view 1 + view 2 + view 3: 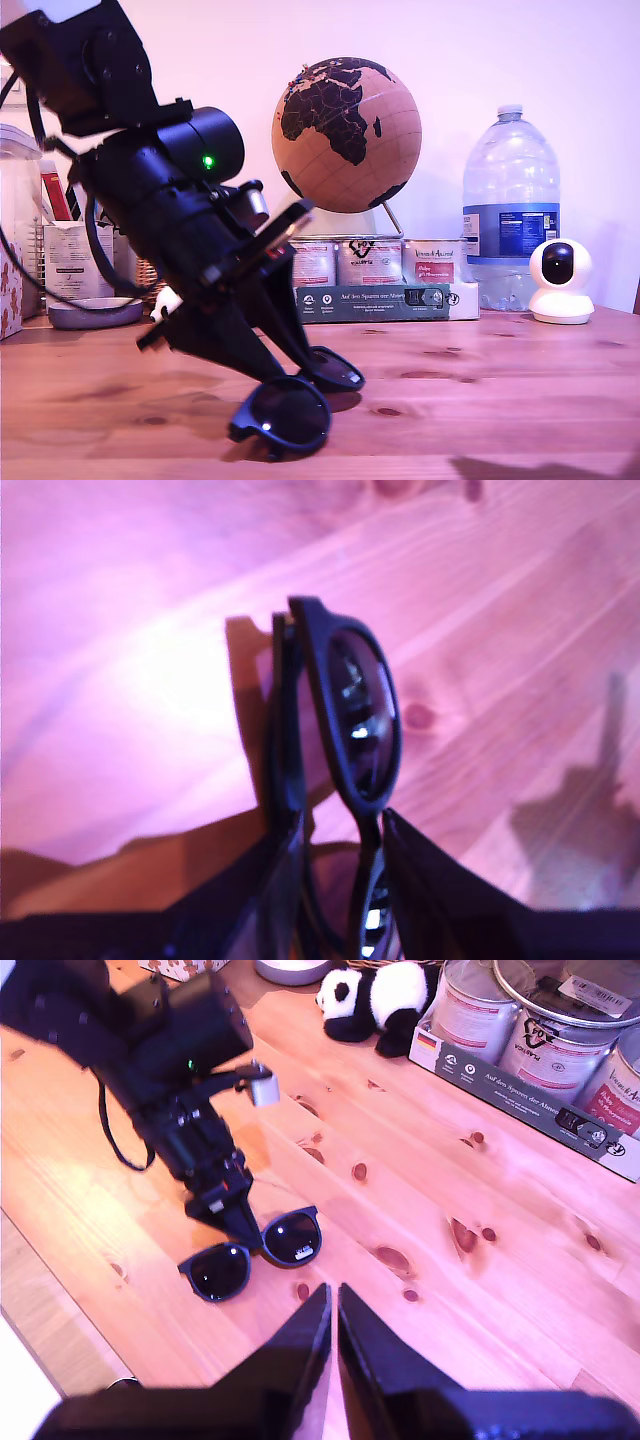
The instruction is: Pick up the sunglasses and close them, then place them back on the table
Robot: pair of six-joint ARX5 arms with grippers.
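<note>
Gripping the sunglasses (pixel 290 410) at the bridge, my first gripper (pixel 345 855) is pinching them between its jaws, with the lower lens rim at or just above the table (pixel 480 390). They look folded. My second gripper (pixel 333 1325) is hanging above with jaws nearly together and empty, the glasses at its eleven o'clock. The danger, I'm judging: letting go while they're tilted on edge, so they're toppling or sliding.

The sunglasses (pixel 295 405) are sitting on the worktop (pixel 480 400), toward the exterior view's left. Behind them, cans (pixel 365 262) are standing under a globe (pixel 346 134).
</note>
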